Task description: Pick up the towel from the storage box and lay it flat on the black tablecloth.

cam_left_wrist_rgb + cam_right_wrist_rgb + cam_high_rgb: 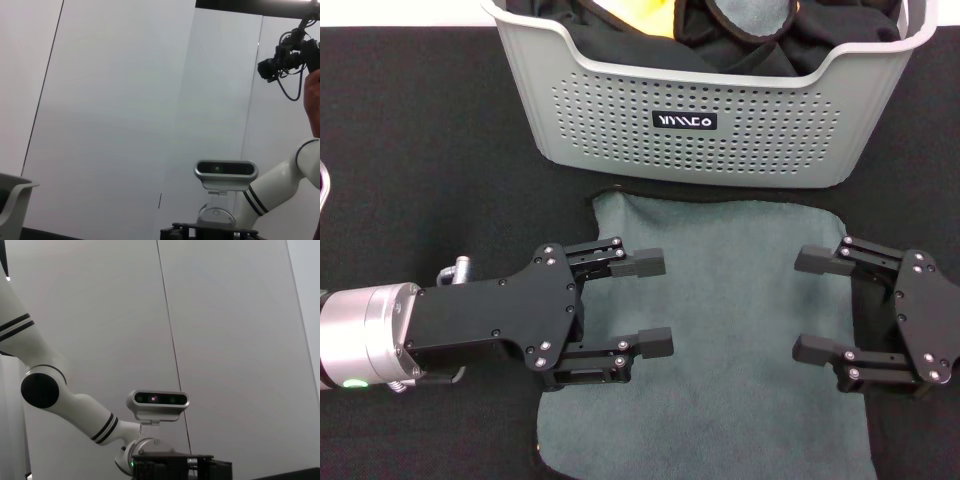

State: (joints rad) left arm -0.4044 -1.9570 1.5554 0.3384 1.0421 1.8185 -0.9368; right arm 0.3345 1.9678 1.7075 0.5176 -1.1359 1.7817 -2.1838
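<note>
Head view, looking down: a large soft grey-green towel with a thin black stitched edge (pixel 730 340) lies spread flat, grey-green face up, on the wide matte black tablecloth (pixel 430 150) covering the bench. Its long axis runs from the near edge of the view toward the storage box; its far edge stops just short of the box.

The light grey perforated plastic storage box w/ rounded rim and small black logo label (pixel 620 120) stands upright at the far side. Inside: bunched black cloths (pixel 620 40), a yellow-orange fabric patch (pixel 650 15) and a grey-green piece w/ black edge (pixel 750 18); whether those two are one cloth can't be told.

The left gripper (pixel 653 303) is over the towel's left part, fingers spread wide, holding nothing. The right gripper (pixel 813 304) is over the towel's right edge, facing it, also spread and empty. Contact w/ the cloth is unclear.

Both wrist views show mostly pale wall panels and white robot arm parts.
</note>
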